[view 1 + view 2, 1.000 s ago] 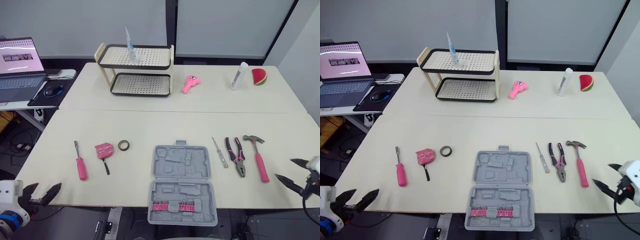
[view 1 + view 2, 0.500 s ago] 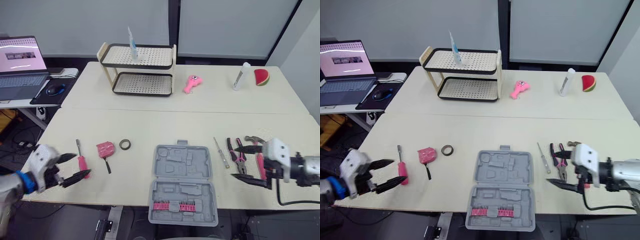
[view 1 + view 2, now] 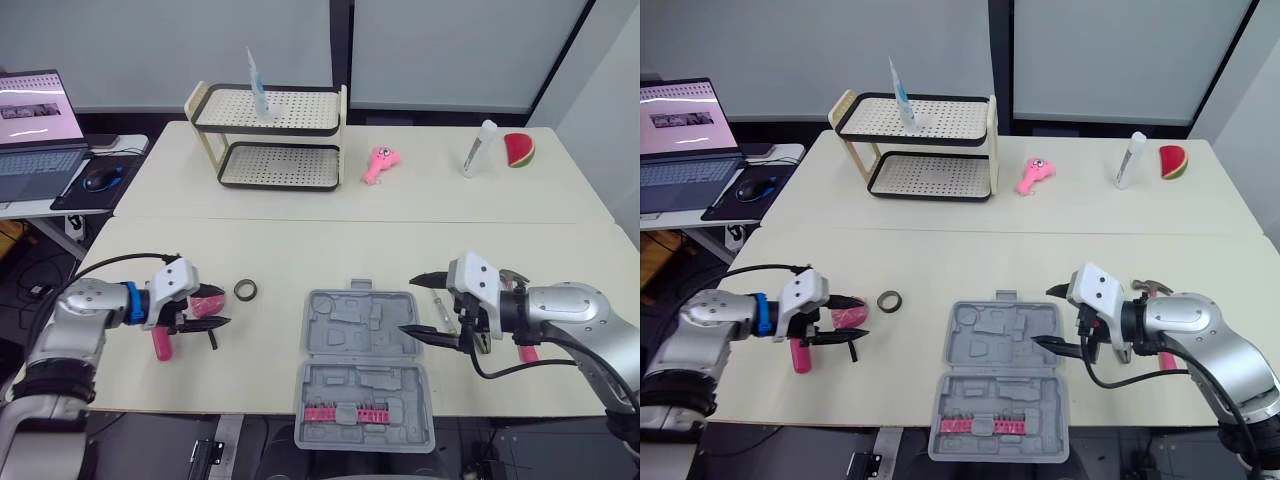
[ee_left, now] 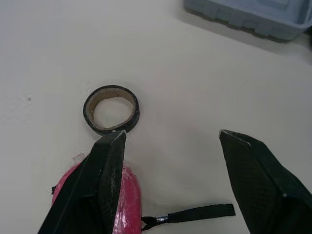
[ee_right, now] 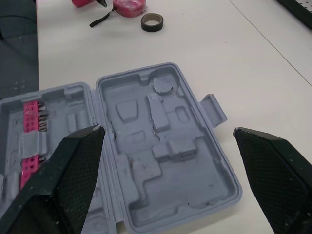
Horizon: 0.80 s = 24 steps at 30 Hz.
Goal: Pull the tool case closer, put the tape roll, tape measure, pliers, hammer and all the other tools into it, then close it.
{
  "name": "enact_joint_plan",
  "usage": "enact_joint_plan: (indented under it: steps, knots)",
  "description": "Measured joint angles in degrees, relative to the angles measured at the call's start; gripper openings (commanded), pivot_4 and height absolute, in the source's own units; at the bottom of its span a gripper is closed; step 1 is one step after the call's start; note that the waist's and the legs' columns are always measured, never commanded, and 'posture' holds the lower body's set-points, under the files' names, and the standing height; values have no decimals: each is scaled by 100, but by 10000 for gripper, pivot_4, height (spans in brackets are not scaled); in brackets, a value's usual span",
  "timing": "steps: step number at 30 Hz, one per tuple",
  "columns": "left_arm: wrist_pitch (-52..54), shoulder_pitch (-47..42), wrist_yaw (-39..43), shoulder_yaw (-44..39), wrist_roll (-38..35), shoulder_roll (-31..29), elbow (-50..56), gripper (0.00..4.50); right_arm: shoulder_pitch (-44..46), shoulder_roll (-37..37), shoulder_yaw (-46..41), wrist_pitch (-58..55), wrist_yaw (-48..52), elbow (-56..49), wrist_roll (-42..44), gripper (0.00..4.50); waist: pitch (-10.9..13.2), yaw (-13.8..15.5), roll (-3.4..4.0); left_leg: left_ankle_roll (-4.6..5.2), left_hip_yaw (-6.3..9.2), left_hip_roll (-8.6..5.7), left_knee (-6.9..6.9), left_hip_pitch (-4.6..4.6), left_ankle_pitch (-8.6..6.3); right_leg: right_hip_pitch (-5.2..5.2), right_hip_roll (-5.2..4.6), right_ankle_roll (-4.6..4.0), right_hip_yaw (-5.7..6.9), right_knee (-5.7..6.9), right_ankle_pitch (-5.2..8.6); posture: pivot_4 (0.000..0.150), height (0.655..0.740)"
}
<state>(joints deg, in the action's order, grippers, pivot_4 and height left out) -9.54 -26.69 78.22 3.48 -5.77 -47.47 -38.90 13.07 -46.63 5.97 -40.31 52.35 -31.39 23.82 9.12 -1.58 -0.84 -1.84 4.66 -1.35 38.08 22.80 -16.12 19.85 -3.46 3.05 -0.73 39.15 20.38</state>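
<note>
The grey tool case [image 3: 365, 365] lies open at the table's front middle, with a row of pink bits in its near half. My right gripper [image 3: 406, 304] is open, hovering at the right edge of the case's far half [image 5: 161, 146]. Behind that arm lie a small screwdriver [image 3: 437, 300], the pliers and the hammer [image 3: 527, 352], partly hidden. My left gripper [image 3: 226, 309] is open beside the pink tape measure [image 3: 207, 299], one finger [image 4: 109, 161] over it. The tape roll [image 4: 111, 109] lies just beyond. A pink screwdriver [image 3: 161, 342] lies under the left wrist.
At the back stand a two-tier rack [image 3: 268, 140] with a tube on top, a pink toy [image 3: 380, 163], a white bottle [image 3: 478, 150] and a watermelon slice [image 3: 518, 150]. A laptop [image 3: 35, 120] and mouse sit on a side desk to the left.
Both arms have swung inward from the front corners. The left gripper now sits at the tape measure and the right gripper at the case's right edge. The tools have not moved.
</note>
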Motion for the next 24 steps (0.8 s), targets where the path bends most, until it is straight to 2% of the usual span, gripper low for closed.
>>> enact_joint_plan:
  steps: [10, 21, 24]
  knots:
    - [-358, -1207, -297, 623, 850, 528, -1457, 31162, 167, 225, 220, -526, -342, -249, 148, 45000, 1, -29, -6, 0, -5, -1, 7, 10, 1, 34, 1, 0, -6, 43, 0, 1500, 7290]
    - [-464, -1301, -428, 739, 1162, 608, -1812, 31162, 361, 363, 260, -691, -460, -383, 291, 45000, 1, -33, -6, -1, -2, -2, 9, 9, 1, 38, 1, 1, -6, 54, 0, 1500, 7290]
    - [-450, -1296, -507, 739, 1160, 653, -1758, 22602, 383, 411, 278, -690, -459, -387, 394, 45000, 1, -25, -6, -1, -1, -2, 13, 9, 2, 38, 1, 1, -5, 62, 0, 1500, 7290]
